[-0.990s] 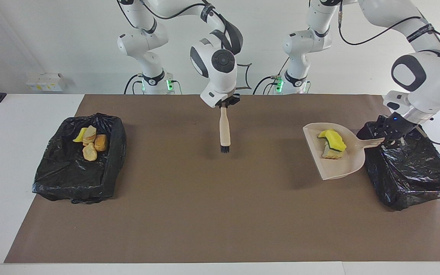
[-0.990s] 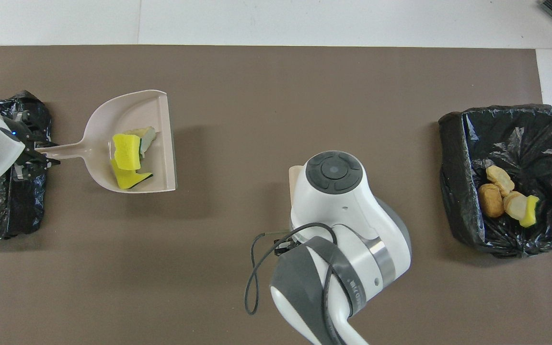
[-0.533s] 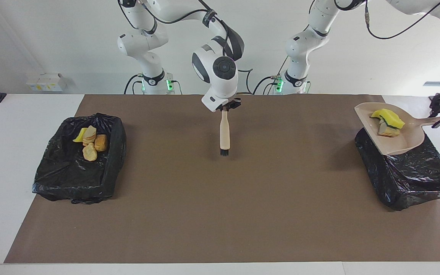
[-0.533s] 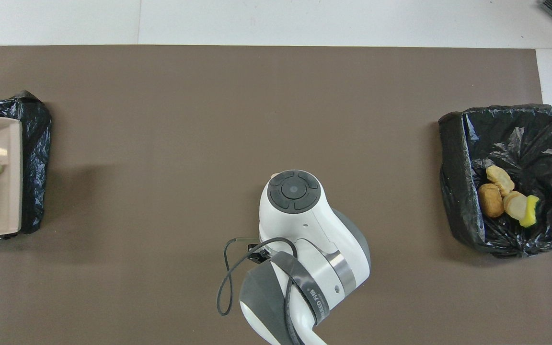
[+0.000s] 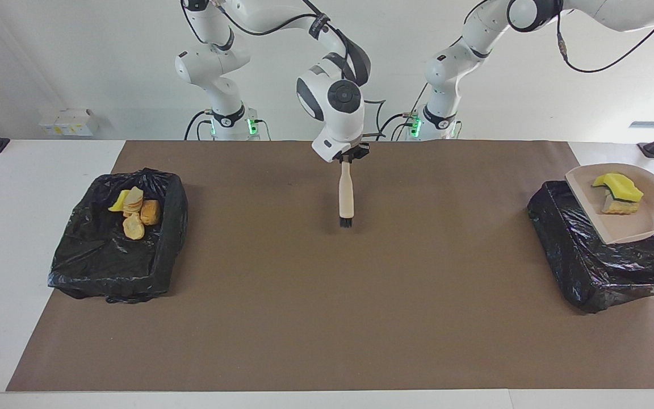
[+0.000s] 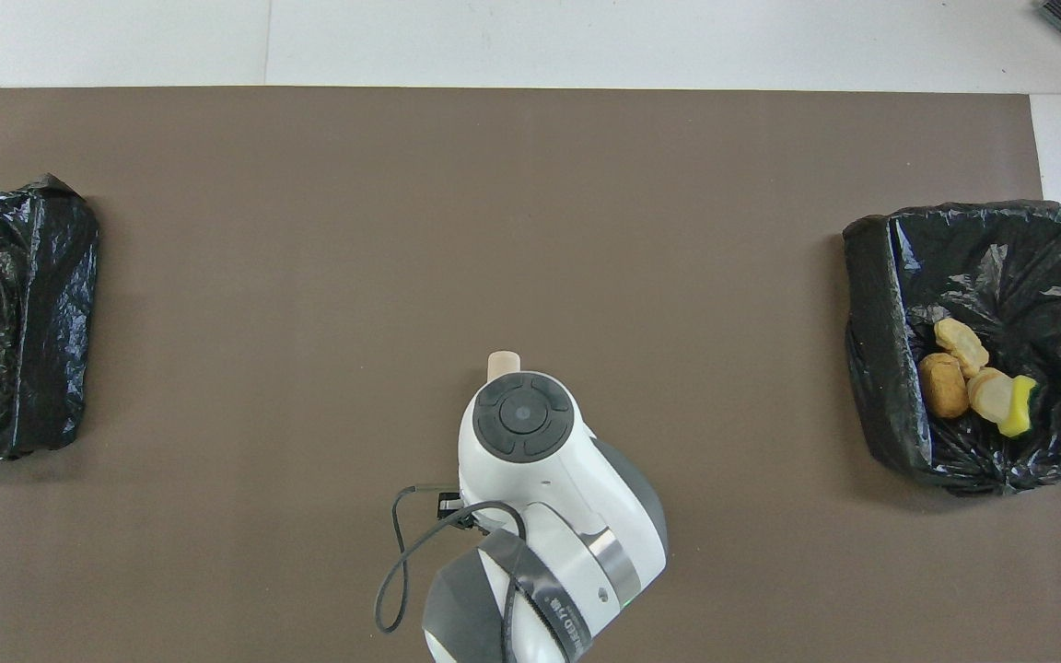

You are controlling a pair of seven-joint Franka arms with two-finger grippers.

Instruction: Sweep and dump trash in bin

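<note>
Facing view: loaded dustpan raised over a bin, ready for tipping.

Brown surface (image 5: 281, 318) with a black-lined bin (image 5: 588, 272) at the left arm's end and a second bin (image 5: 94, 267) at the right arm's end, more chunks inside. Dustpan (image 5: 633, 224) over the first bin, level enough to carry the trash (image 5: 619, 190) until tipped. Brush (image 5: 346, 193) hanging bristles-down from the right gripper (image 5: 348, 157), fingers pinching its handle top, parked clear at mid-surface. Left gripper out of frame, fingers judged clamped on the dustpan's handle.

Yellow-tan trash (image 5: 617, 193) on the raised dustpan (image 5: 639, 224); four chunks (image 5: 134, 213) binned.
</note>
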